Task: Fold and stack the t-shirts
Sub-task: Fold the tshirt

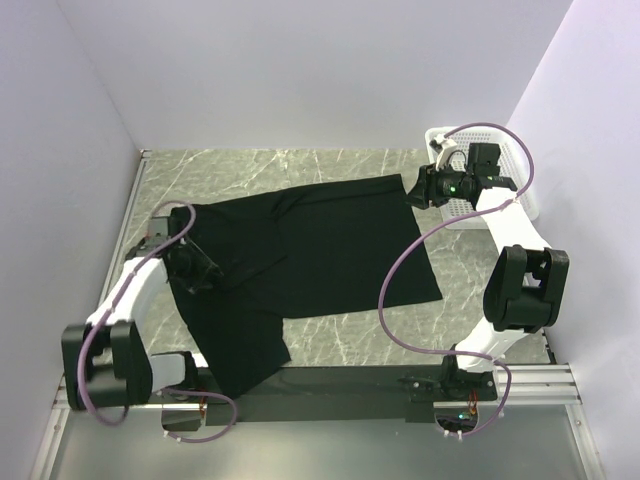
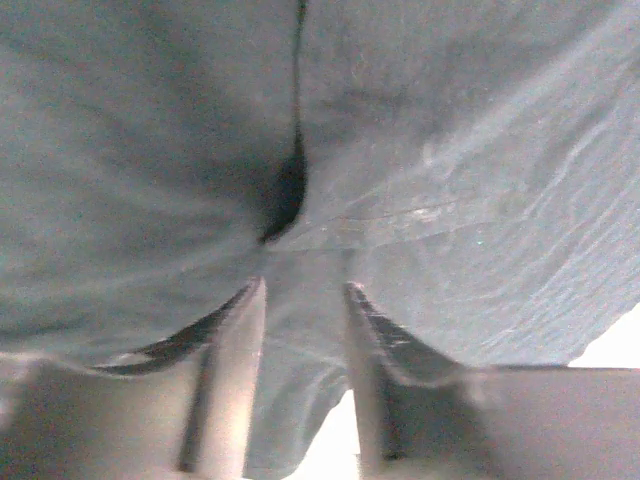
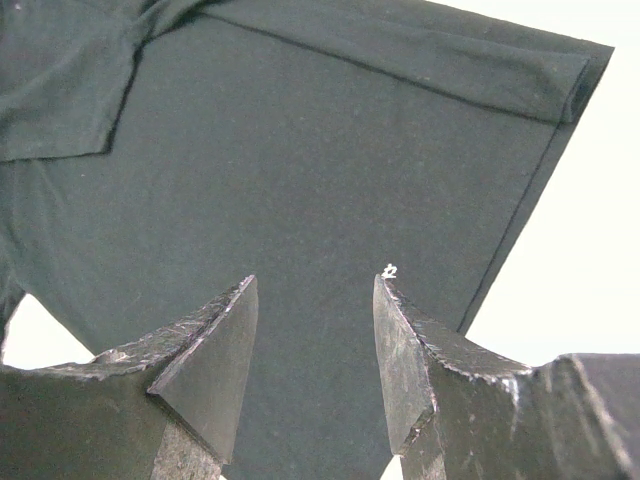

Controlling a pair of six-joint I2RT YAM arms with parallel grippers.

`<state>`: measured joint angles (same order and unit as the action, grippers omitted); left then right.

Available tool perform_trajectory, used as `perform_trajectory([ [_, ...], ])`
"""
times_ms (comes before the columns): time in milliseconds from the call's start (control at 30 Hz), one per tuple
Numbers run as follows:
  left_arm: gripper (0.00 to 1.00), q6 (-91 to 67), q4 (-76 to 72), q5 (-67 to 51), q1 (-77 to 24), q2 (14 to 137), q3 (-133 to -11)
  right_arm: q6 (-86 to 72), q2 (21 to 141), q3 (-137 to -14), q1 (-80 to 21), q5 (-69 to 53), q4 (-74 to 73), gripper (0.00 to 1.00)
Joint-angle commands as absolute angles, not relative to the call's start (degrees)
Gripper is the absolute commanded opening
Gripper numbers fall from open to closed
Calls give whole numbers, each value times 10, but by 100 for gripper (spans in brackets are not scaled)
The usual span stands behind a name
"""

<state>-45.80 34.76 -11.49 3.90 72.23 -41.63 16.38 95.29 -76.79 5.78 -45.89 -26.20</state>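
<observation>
One black t-shirt [image 1: 330, 240] lies spread over the marble table, with a bunched part at the left and a flap reaching the near edge. My left gripper [image 1: 195, 268] sits low on that bunched left part. In the left wrist view its jaws [image 2: 303, 290] stand apart, open, with a fold of the t-shirt [image 2: 450, 150] lying loose between them. My right gripper [image 1: 415, 190] hovers by the shirt's far right corner. In the right wrist view it [image 3: 315, 282] is open above flat cloth [image 3: 300, 140], with nothing between the fingers.
A white basket [image 1: 527, 180] stands at the far right, just behind the right gripper. White walls close in the left, back and right sides. Purple cables loop off both arms. A black base rail [image 1: 350, 390] runs along the near edge.
</observation>
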Motion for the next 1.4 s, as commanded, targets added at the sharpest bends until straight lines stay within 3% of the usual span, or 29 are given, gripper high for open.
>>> perform_trajectory([
  [0,51,-428,374,-74,68,650,-467,179,949,-790,57,-442,-259,57],
  [67,61,-414,375,-62,101,635,-495,187,971,-813,55,-433,-275,57],
  [267,67,-442,253,-89,160,697,-504,219,1047,-896,41,-407,-323,57],
  [433,63,-466,133,-125,185,857,-574,278,1115,-987,25,-373,-388,57],
  [733,52,-440,150,-105,185,1071,-784,278,1162,-1048,16,-362,-405,57],
  [933,48,-428,185,-95,186,1139,-846,269,1170,-1051,13,-363,-404,57],
  [1300,47,-422,203,-84,187,1152,-855,256,1184,-1069,13,-363,-405,57],
  [1367,43,-426,201,-87,188,1165,-860,253,1187,-1073,13,-366,-410,57],
])
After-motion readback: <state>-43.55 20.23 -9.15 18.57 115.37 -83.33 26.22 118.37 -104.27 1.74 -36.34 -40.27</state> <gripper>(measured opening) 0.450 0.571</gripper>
